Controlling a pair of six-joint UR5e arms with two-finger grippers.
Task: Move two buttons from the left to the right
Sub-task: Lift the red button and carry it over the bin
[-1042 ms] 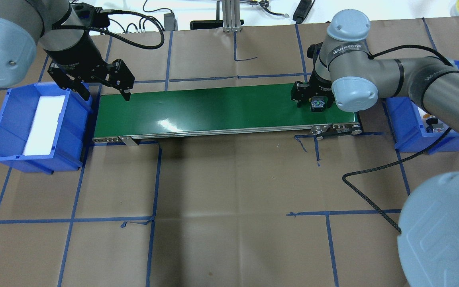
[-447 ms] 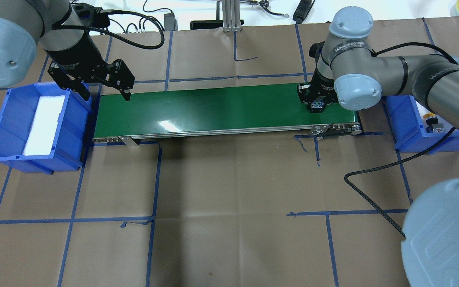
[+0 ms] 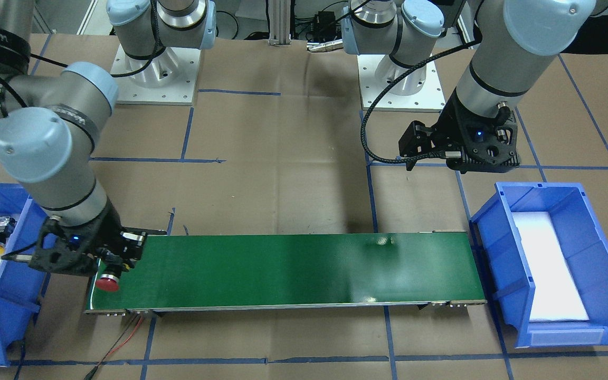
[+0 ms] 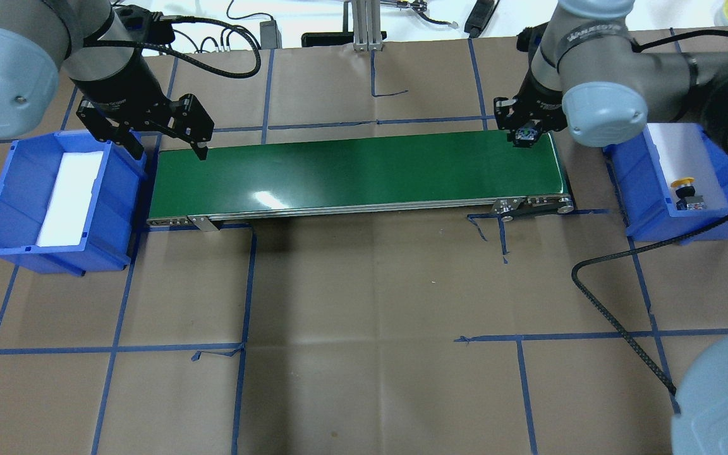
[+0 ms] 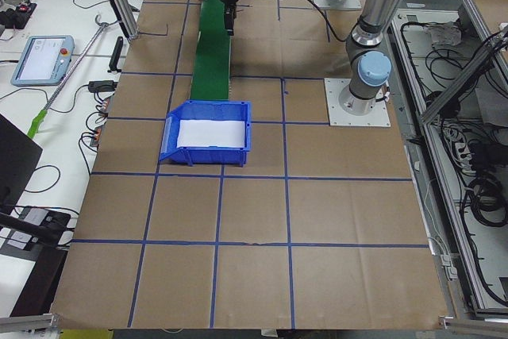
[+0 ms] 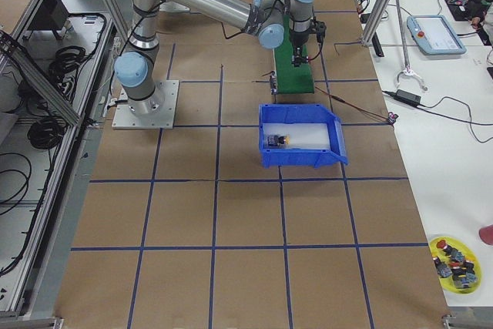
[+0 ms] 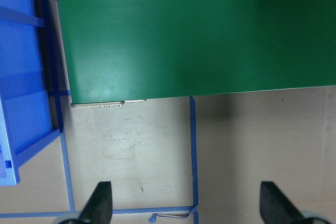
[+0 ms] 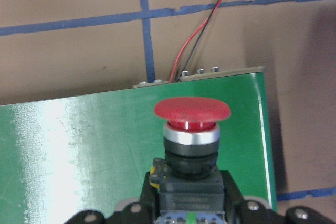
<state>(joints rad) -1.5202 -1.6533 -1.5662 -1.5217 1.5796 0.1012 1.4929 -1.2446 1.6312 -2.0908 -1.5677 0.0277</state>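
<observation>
Right gripper (image 4: 524, 134), clamped on red button (image 8: 192, 111), has lifted it off belt (image 4: 351, 170); right bin (image 4: 667, 226) with yellow button (image 4: 683, 184) is next.

The right arm stretches forward, wrist turned down, the right gripper (image 4: 526, 134) clamped on the body of a red button (image 8: 192, 110) — cap pointing away from the wrist. The left gripper (image 4: 168, 150) hangs pointing down — fingers (image 7: 100, 204) spread wide, holding nothing.

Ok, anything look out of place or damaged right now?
Nothing stands out. The red button sits squarely in the right hand over the end of the belt. The yellow button lies inside the right bin. Nothing is spilled.
</observation>
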